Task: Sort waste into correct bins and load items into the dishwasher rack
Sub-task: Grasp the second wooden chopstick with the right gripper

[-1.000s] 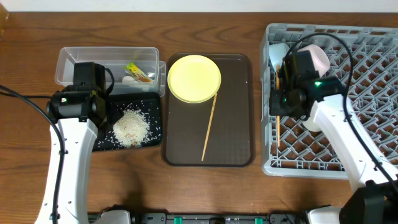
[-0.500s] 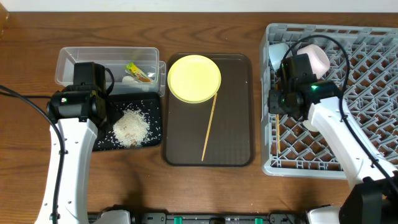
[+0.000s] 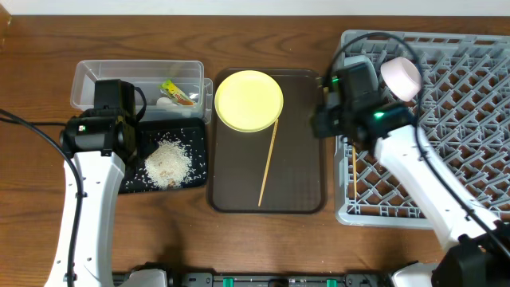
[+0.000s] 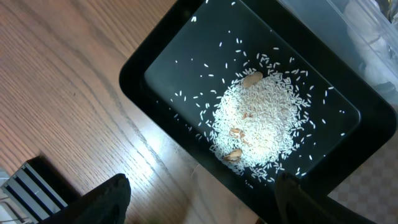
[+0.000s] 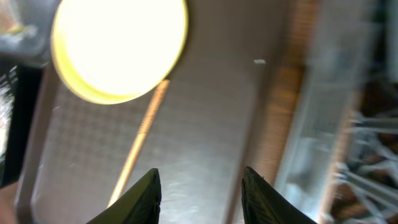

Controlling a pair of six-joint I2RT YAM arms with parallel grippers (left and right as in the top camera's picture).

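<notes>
The yellow plate (image 3: 249, 100) lies at the far end of the brown serving tray (image 3: 303, 183), with one wooden chopstick (image 3: 268, 163) beside it. My right gripper (image 3: 319, 126) hovers open and empty over the tray's right edge; its wrist view (image 5: 199, 186) shows the plate (image 5: 118, 43) and the chopstick (image 5: 140, 146). A second chopstick (image 3: 353, 169) lies in the grey rack (image 3: 470, 119) near the pale cup (image 3: 401, 76). My left gripper (image 4: 202, 199) is open over the black tray (image 4: 155, 56) of rice (image 4: 261, 124). The clear tub (image 3: 103, 76) holds the wrapper (image 3: 177, 92) and the white scrap (image 3: 163, 101).
The rack's left wall (image 5: 311, 143) stands right of my right gripper. The black tray (image 3: 195, 131) sits against the clear tub and beside the brown tray. Bare wooden tabletop (image 3: 263, 247) runs along the front.
My right arm has swung left, from over the rack's left side to over the brown tray's right edge. My left arm has not moved.
</notes>
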